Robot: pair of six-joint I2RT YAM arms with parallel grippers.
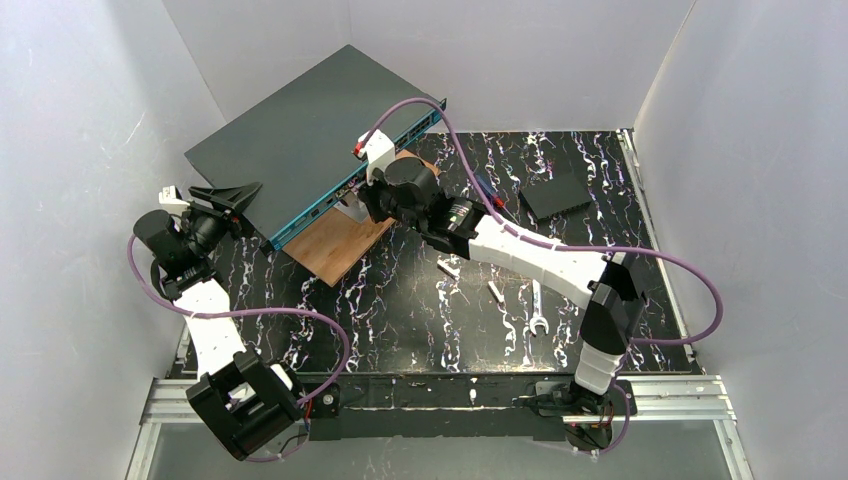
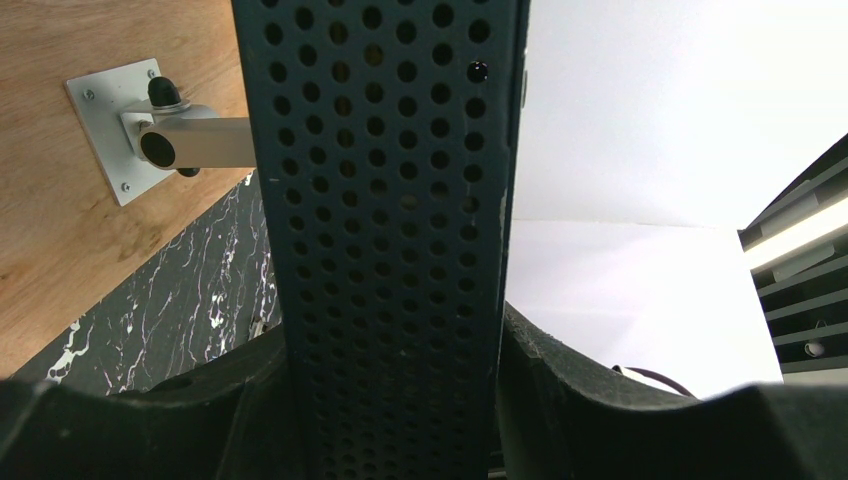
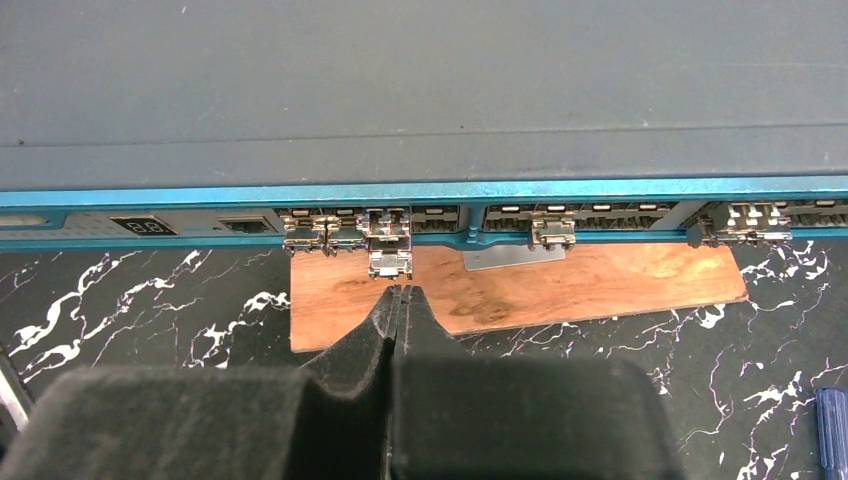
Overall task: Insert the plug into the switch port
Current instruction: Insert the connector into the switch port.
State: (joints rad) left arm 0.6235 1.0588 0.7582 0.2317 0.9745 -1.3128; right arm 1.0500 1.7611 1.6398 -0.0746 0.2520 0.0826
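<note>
The switch [image 1: 310, 130] is a big dark grey box, propped up at a slant, with its teal port edge [image 3: 420, 193] facing my right wrist camera. A silver plug [image 3: 390, 262] juts out of one port further than the plugs beside it. My right gripper [image 3: 400, 292] is shut with nothing between its fingers, its tips just behind that plug's rear end. My left gripper [image 2: 390, 400] is shut on the switch's perforated side panel [image 2: 385, 180], one finger [image 2: 600, 400] on either face. From above, the left gripper [image 1: 228, 196] is at the switch's near left corner and the right gripper [image 1: 365, 195] at the teal edge.
A wooden board [image 1: 340, 245] with a metal post [image 2: 190, 140] lies under the switch. A small black square box [image 1: 556, 195], a wrench [image 1: 537, 310] and two small white pieces [image 1: 448, 267] lie on the marbled table. A blue handle [image 3: 830, 430] lies at the right. White walls close in on three sides.
</note>
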